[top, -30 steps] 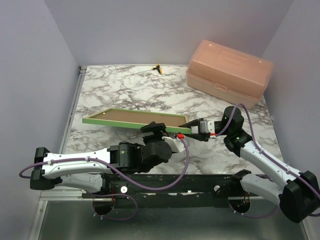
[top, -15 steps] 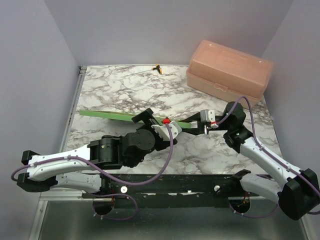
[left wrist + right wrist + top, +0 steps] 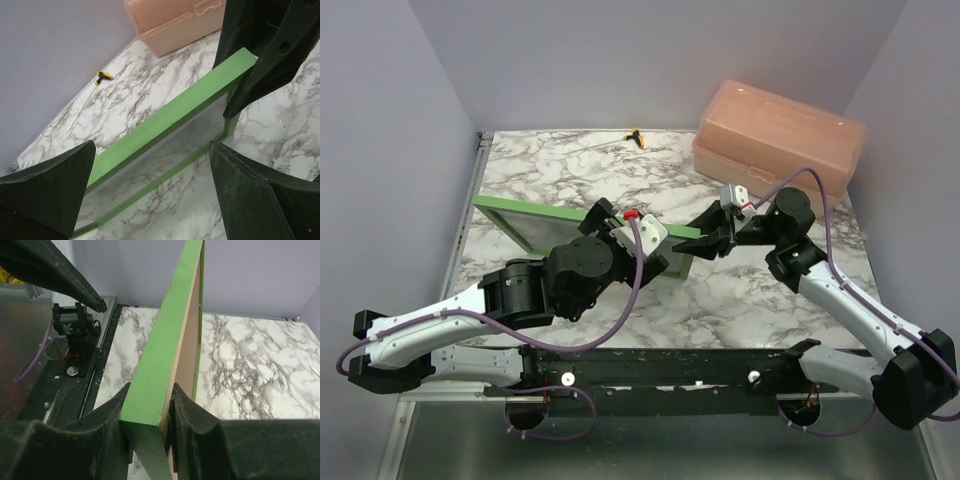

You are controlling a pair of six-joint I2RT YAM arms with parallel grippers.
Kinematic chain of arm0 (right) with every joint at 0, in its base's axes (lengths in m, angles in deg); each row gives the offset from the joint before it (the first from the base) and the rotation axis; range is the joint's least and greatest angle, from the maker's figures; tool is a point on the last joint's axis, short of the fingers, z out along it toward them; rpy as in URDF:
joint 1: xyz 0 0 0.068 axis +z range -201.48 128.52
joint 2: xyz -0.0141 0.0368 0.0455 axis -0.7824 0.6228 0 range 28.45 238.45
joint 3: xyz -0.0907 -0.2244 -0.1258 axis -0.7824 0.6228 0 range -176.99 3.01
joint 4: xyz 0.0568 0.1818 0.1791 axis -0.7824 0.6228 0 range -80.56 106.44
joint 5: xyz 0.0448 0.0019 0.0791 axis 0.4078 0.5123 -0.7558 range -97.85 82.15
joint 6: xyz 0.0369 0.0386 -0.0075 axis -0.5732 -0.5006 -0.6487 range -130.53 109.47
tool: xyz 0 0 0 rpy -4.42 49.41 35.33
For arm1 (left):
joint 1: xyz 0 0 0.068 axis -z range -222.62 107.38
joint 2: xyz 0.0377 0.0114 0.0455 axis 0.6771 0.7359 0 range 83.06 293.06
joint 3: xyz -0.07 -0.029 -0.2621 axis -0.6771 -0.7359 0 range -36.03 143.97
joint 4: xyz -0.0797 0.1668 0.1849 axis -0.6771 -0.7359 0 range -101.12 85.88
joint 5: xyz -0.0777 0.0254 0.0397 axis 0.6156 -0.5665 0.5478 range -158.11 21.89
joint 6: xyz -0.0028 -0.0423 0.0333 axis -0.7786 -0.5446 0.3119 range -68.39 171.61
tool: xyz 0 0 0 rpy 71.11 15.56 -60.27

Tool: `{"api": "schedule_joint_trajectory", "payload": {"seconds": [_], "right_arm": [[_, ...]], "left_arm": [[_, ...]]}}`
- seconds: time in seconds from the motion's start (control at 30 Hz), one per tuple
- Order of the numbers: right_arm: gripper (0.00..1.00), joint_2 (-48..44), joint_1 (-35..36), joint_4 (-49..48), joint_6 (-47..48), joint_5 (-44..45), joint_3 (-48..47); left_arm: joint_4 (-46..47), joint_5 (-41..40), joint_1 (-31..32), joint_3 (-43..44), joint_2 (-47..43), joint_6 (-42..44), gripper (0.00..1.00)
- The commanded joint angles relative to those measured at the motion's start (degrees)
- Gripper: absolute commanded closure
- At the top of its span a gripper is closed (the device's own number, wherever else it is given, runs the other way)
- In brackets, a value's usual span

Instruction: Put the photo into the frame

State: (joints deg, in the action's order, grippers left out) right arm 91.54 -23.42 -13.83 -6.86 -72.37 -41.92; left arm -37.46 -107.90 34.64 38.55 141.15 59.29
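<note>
The right tool [image 3: 150, 396] pinches the frame [image 3: 520, 207] at its right-hand end, one finger on each face of the green rail. The wrist view shows the rail running up and away between the fingers, with a tan face behind the green. The left tool [image 3: 151, 150] is spread wide. Its two dark fingers stand apart on either side of the view, and the frame's long green rail shows between and beyond them, untouched as far as can be seen.

The frame is held up in the air above the surface [image 3: 570, 170], slightly tilted. It runs from near the left edge across to the middle, where the two arms meet it.

The surface is white marble with grey veins, closed in by plain lilac walls at the left, back and right. A metal strip [image 3: 470, 215] runs along its left edge, and the black base bar [image 3: 650, 365] of the arms lines the near edge.

A pink lidded box [image 3: 780, 140] sits in the far right corner, well apart from the frame. A small yellow-handled driver [image 3: 637, 137] lies at the back edge near the middle.

Bare marble lies between the frame and the back wall, and more lies in front of the frame on the right, under the right arm.
</note>
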Motion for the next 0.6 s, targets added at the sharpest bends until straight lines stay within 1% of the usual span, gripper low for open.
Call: {"api": "schedule_joint_trajectory", "payload": {"seconds": [0.0, 0.1, 0.17, 0.23, 0.37, 0.43, 0.57], "right_arm": [[1.0, 0.28, 0.42, 2.79, -9.27, 0.43, -2.27], [1.0, -0.14, 0.42, 1.86, -11.34, 2.65, -2.14], [1.0, -0.03, 0.42, 1.33, -15.22, 6.56, -2.19], [1.0, 0.91, 0.42, 5.41, -17.98, 11.18, -3.9], [1.0, 4.42, 0.42, 15.17, -19.82, 17.76, -8.75], [1.0, 5.93, 0.4, 17.04, -20.87, 20.94, -9.3], [1.0, 8.51, 0.42, 20.68, -26.25, 32.55, -9.57]], "left_arm": [[-1.89, 3.13, -1.94, 1.26, -1.18, -3.86, 0.01], [-2.82, 3.34, -3.45, 1.44, -1.31, -5.66, 0.02], [-3.33, 4.33, -4.8, 1.39, -1.4, -6.97, 0.02], [-3.66, 5.5, -5.77, 1.36, -1.49, -7.36, 0.01], [-3.59, 6.59, -6.8, 0.42, -1.69, -9.57, 0.01], [-3.94, 6.88, -7.19, 0.06, -1.58, -10.43, 0.02], [-5.19, 8.02, -8.35, -0.72, -1.31, -14.09, 0.02]]}}
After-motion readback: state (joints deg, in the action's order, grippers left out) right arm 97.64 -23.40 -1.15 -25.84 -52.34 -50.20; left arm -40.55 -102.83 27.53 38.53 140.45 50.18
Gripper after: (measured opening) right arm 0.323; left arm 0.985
